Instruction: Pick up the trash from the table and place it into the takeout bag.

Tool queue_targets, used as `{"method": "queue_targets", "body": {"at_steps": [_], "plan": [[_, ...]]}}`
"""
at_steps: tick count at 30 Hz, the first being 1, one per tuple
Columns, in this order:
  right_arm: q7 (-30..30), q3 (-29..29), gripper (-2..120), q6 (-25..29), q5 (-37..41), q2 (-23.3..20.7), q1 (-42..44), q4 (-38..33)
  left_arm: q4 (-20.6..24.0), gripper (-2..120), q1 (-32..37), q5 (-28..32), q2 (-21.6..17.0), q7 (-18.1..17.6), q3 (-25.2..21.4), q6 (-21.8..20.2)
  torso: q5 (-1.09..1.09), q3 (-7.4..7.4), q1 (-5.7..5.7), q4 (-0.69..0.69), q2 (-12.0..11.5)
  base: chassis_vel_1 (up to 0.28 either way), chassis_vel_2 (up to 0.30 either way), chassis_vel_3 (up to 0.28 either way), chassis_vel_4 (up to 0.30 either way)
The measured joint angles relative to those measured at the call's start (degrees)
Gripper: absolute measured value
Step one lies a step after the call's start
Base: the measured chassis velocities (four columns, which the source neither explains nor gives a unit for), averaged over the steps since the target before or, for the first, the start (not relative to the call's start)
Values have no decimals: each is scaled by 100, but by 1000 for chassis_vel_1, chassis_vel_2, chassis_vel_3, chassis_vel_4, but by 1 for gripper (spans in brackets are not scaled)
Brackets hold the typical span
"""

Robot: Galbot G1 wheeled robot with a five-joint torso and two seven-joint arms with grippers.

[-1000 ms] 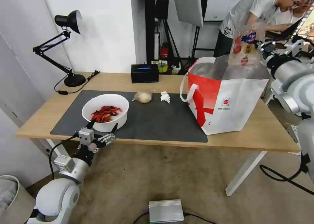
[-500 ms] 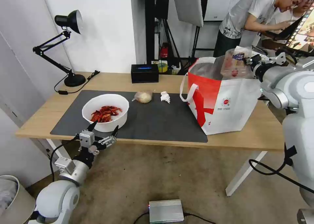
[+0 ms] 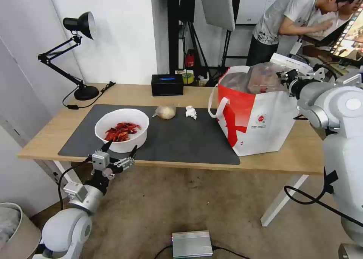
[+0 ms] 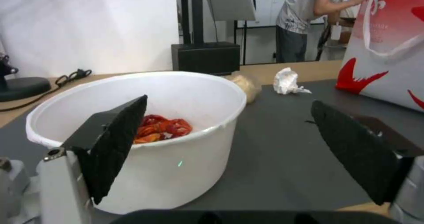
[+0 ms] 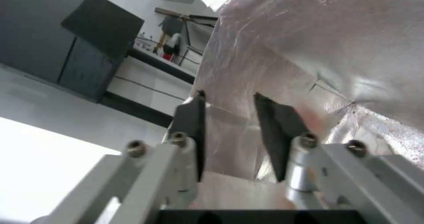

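The light-wood table (image 3: 113, 92) carries a dark mat (image 3: 181, 138); takeout bag (image 3: 261, 119) stands right. Right gripper (image 5: 230, 101), fingers parted around nothing, sits at the bag's mouth. Left gripper (image 3: 118, 148) hangs open near the white bowl (image 3: 121, 129).

One white bowl of red scraps (image 3: 121, 129), one beige knotted plastic-bag lump (image 3: 166, 112) and one crumpled white tissue (image 3: 191, 112) were counted on the tabletop (image 3: 143, 94). One clear clamshell tray (image 3: 264, 78) was seen in the mouth of one takeout bag (image 3: 261, 119). One black box (image 3: 167, 84) and one desk lamp (image 3: 75, 55) were also counted.
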State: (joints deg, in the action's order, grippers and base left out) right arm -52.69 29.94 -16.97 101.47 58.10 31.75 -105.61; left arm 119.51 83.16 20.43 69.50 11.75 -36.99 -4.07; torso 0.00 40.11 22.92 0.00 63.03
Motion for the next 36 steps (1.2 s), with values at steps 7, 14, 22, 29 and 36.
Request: {"method": "queue_targets", "body": {"at_steps": [7,14,22,29,36], "plan": [[212,41,59,-2,-46,-7,74,-71,9,100,-13,20,-10,0,-7,0,0,0,0,0,0,0,0,0,0],[967,56,86,67,-602,-46,309,-248,59,100,-8,53,-10,0,-22,0,0,0,0,0,0,0,0,0,0],[2321,-31,99,420,-1750,-248,850,-653,87,100,-6,74,-12,-1,-28,-2,1,0,0,1,0,0,0,0,0],[2877,-61,100,669,-2422,-510,1180,-914,90,100,1,77,-2,-3,-55,-9,0,0,0,0,0,0,0,0,0],[3419,-18,100,974,-3259,-634,1559,-1211,115,100,8,85,12,-9,-58,-8,0,0,0,0,0,0,0,0,0]]}}
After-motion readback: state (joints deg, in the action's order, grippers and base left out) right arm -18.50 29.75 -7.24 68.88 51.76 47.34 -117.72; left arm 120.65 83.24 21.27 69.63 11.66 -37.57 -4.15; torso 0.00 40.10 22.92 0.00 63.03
